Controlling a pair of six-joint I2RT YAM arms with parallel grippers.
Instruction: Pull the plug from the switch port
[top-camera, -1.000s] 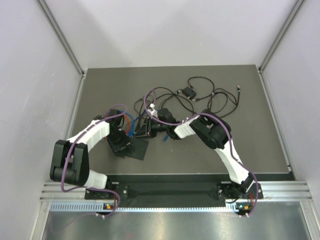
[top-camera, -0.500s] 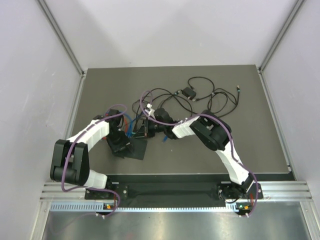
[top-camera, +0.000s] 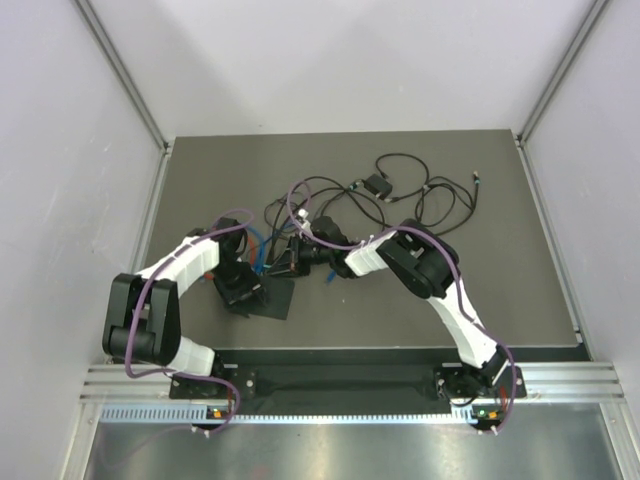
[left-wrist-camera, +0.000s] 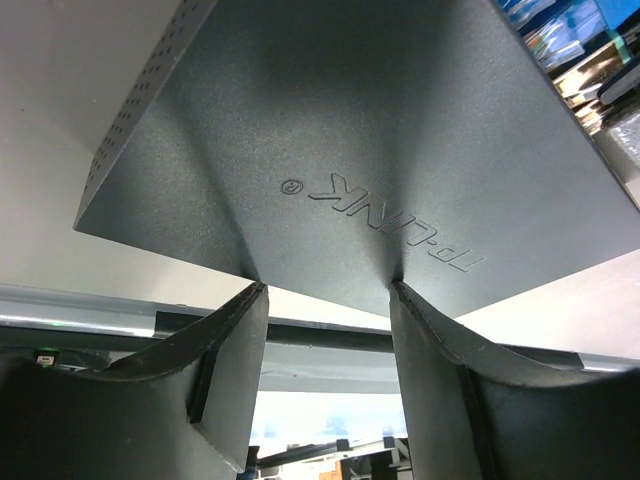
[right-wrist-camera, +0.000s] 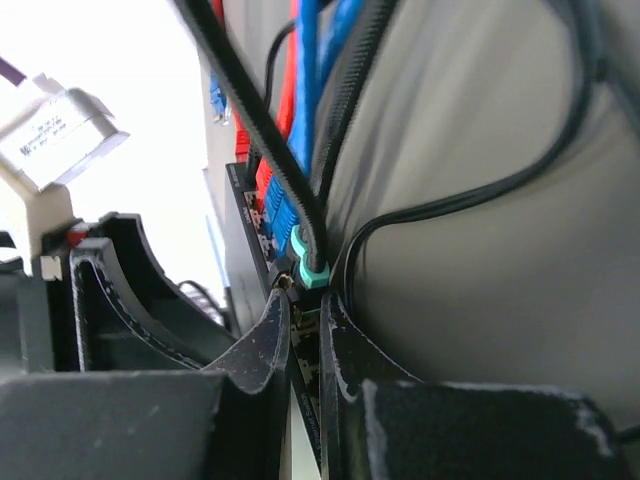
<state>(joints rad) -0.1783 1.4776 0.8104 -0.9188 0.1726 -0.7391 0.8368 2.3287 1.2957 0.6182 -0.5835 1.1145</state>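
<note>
The switch (top-camera: 278, 297) is a flat black box lying left of centre; the left wrist view shows its TP-LINK face (left-wrist-camera: 380, 150). My left gripper (top-camera: 238, 287) (left-wrist-camera: 325, 290) is open, with both fingertips (left-wrist-camera: 250, 298) pressed on that face and nothing between them. My right gripper (top-camera: 291, 258) (right-wrist-camera: 305, 298) is at the port edge (right-wrist-camera: 250, 215). Its fingers are almost together and pinch the lower end of the teal-booted plug (right-wrist-camera: 312, 268), which carries a black braided cable. Blue plugs (right-wrist-camera: 285, 215) and red plugs (right-wrist-camera: 262, 180) sit in neighbouring ports.
A small black adapter block (top-camera: 376, 185) with looping thin black cables (top-camera: 440, 195) lies at the back. Blue and red cables (top-camera: 258, 248) fan out behind the switch. A white label tag (right-wrist-camera: 55, 135) hangs near my right wrist. Metal frame rails line the mat's sides.
My right gripper has crept slightly left toward the switch's port edge, and the cable loops behind it have shifted a little. The left gripper stays pressed on the switch.
</note>
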